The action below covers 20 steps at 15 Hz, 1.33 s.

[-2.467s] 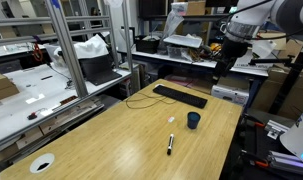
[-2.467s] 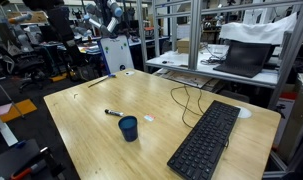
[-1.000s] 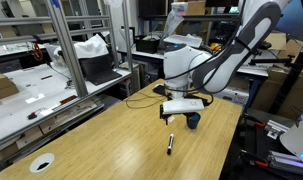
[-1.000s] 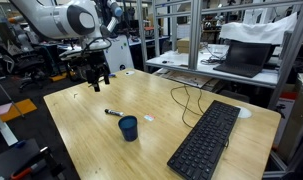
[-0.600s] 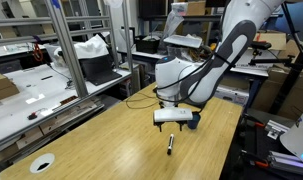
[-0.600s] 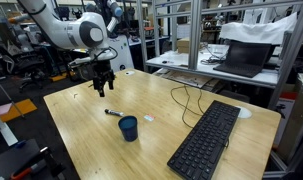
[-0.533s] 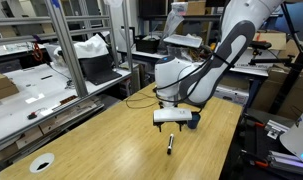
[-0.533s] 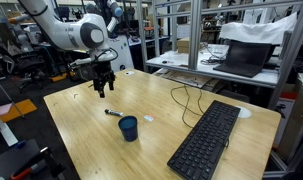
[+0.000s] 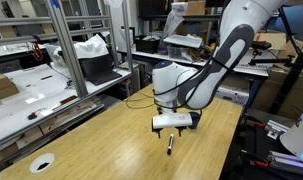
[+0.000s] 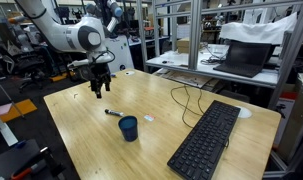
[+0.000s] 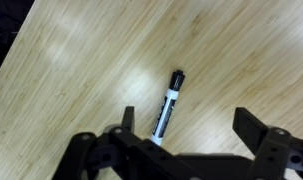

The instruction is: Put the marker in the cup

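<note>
Wrist view shows us the marker [image 11: 167, 108] lying flat on the wooden table [image 11: 71, 70], with its dark cap pointing away from us and its white body running back toward the gripper [image 11: 187, 122]. The gripper is wide open and holds nothing; one finger shows on the left and one on the right. The marker sits closer to the left finger than to the right one. We think the step now is to come down and grab the marker. To do it well, we should slide a bit to the left first, so the marker is in the middle of the gap. Then we go straight down until the fingers are on both sides of the white body, and squeeze gently (it is round, so it may roll if one finger bumps it first). In an exterior view the gripper [image 10: 97, 90] hangs above the table, far and a little left of the marker [image 10: 113, 113]. The cup [image 10: 128, 128] stands upright near the marker, not touching it, on its near right side. After the grab we lift high enough to clear the cup's rim.
</note>
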{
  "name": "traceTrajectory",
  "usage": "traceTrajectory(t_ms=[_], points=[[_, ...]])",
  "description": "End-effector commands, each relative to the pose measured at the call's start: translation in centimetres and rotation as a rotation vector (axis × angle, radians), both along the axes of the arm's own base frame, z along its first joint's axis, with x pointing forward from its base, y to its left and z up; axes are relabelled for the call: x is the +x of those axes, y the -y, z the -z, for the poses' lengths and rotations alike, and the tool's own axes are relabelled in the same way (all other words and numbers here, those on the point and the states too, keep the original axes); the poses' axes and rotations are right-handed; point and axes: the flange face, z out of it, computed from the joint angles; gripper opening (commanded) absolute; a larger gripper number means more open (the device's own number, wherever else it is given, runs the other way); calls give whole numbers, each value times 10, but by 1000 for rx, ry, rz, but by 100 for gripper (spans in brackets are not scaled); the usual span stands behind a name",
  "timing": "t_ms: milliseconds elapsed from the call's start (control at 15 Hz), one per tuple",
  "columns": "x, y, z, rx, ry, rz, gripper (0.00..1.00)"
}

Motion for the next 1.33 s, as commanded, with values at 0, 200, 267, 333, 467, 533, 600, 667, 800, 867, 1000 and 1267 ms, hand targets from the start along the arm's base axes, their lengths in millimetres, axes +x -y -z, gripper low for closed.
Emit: traceTrajectory(t_ms=[0, 200, 267, 333, 467, 533, 600, 667, 800, 867, 1000, 1267], points=[[1, 1, -1, 0, -1, -2, 100], [1, 3, 3, 20, 39, 20, 100], [1, 5, 7, 26, 79, 36, 100], [1, 8, 10, 41, 108, 46, 100], [-1, 16, 19, 71, 160, 85, 100], [-2, 21, 25, 78, 169, 110, 100], [-5, 27, 31, 91, 167, 137, 100], [-8, 31, 36, 99, 161, 174, 100], [-15, 38, 46, 112, 142, 238, 100], [-17, 39, 49, 126, 132, 270, 100], [-18, 41, 54, 148, 122, 332, 100], [-18, 44, 67, 167, 122, 400, 100]])
